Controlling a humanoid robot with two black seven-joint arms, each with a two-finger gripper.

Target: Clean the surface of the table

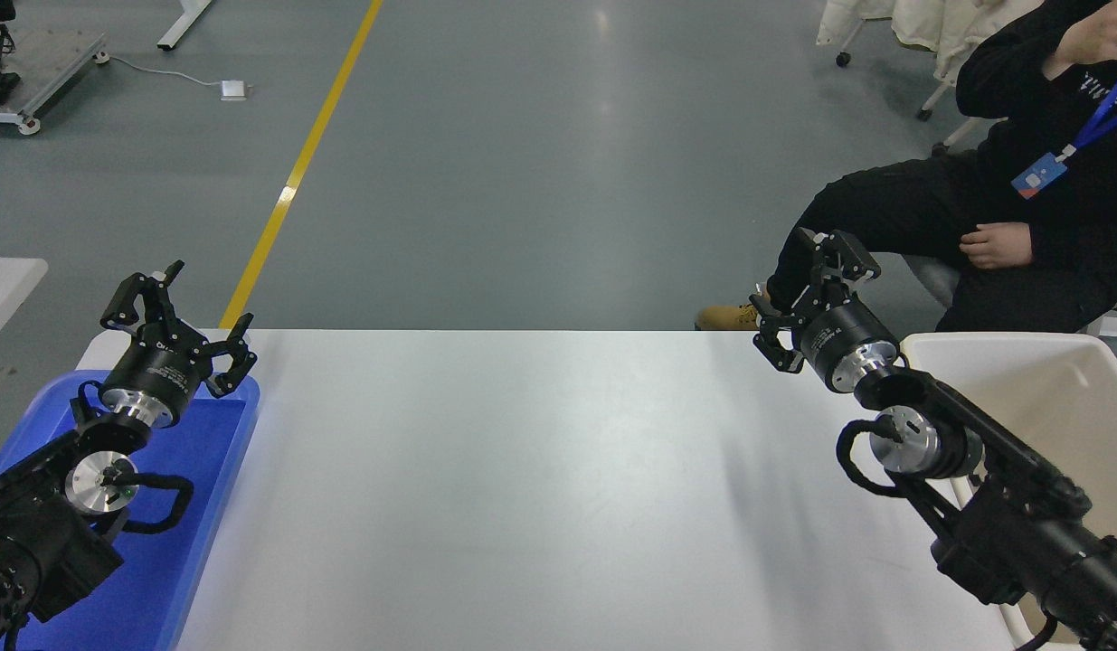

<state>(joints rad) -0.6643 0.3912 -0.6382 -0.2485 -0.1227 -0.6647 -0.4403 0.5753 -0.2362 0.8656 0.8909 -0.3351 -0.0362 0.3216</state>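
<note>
At the far left, the blue tray [210,506] lies on the left end of the table surface [540,488]. The left arm is parked at the lower left above this tray. The left gripper [180,307] points toward the table's far left corner, fingers spread apart, holding nothing.

The table surface, white and matte, spans the middle of the view from the blue tray to the cream bin [1055,398]. Soft shadow falls on its right portion beneath the right arm.

The right arm enters from the lower right corner and reaches diagonally over the table's right end. The right gripper [807,303] hangs above the far right edge of the table, fingers parted, with nothing between them. The cream bin stands just beside the table's right edge, partly hidden by the arm.

Beyond the table at upper right, a person [1019,199] in dark clothing sits, one hand [997,246] resting on the lap.
</note>
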